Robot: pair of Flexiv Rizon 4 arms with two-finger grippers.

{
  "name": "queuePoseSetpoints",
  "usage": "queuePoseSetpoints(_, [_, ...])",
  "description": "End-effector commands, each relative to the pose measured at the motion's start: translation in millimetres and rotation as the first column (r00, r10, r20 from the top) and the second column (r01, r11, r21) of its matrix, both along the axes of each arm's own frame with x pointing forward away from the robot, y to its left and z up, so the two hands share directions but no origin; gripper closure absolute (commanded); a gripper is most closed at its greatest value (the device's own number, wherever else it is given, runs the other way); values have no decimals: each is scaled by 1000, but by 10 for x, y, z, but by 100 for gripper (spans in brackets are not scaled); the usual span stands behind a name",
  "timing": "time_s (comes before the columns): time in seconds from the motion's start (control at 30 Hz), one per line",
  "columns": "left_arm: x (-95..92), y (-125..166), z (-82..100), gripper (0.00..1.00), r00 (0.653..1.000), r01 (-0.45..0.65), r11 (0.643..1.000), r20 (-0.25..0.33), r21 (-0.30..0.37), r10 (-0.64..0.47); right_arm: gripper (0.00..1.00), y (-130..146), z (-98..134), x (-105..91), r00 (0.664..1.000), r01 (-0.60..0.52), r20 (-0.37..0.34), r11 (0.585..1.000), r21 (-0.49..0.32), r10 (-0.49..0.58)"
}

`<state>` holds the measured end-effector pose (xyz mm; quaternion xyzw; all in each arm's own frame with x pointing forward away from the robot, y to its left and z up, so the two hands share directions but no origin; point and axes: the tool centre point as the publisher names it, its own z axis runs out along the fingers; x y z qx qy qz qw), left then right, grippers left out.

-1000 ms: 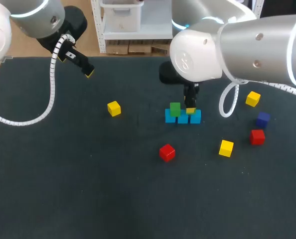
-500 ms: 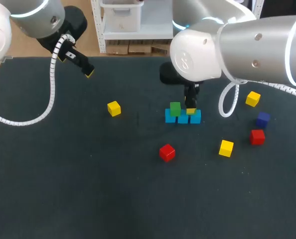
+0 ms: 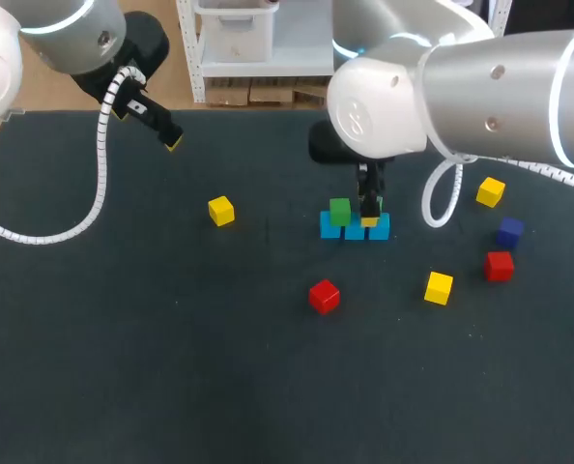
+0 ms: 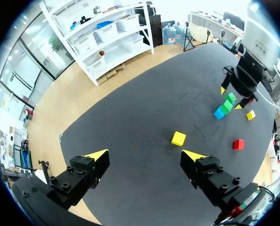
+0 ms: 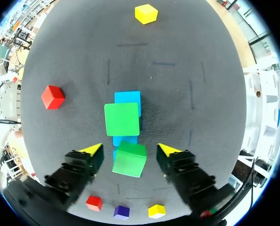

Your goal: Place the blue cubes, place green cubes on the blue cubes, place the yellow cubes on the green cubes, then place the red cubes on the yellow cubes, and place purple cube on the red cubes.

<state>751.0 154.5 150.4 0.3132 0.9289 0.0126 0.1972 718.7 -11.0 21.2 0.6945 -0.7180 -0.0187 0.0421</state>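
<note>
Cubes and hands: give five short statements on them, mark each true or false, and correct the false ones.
1. A green cube rests on the blue cubes. True.
2. The right hand has a red cube between its fingers. False: a second green cube is between them.
3. The left hand is open with nothing in it. True.
4. The purple cube sits on top of a red cube. False: it lies on the table, near a red cube.
5. Three yellow cubes lie singly on the table. True.
</note>
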Motion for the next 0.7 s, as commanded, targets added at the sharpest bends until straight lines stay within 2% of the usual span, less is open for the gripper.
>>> queuePoseSetpoints(0.03, [13, 5, 0, 0, 1000, 3, 1000, -2, -2, -3, 0, -49, 48, -15, 1000, 10, 14, 1000, 12, -11])
queuePoseSetpoints(0.2, [13, 5, 0, 0, 1000, 3, 1000, -2, -2, -3, 0, -131, 94, 12, 999, 29, 30, 1000, 8, -30])
queuePoseSetpoints(0.23, [13, 5, 0, 0, 1000, 3, 1000, -2, -2, -3, 4, -141, 94, 14, 999, 32, 30, 999, 6, -32])
queuePoseSetpoints(0.27, [13, 5, 0, 0, 1000, 3, 1000, -2, -2, -3, 14, -147, 92, 16, 999, 33, 30, 999, 5, -33])
queuePoseSetpoints(0.3, [13, 5, 0, 0, 1000, 3, 1000, -2, -2, -3, 47, -150, 91, 16, 999, 34, 29, 999, 3, -34])
queuePoseSetpoints(0.33, [13, 5, 0, 0, 1000, 3, 1000, -2, -2, -3, 51, -152, 89, 16, 999, 35, 28, 999, 2, -35])
queuePoseSetpoints(0.7, [13, 5, 0, 0, 1000, 3, 1000, -2, -2, -3, 65, -117, 51, -5, 1000, 25, 16, 1000, -1, -25])
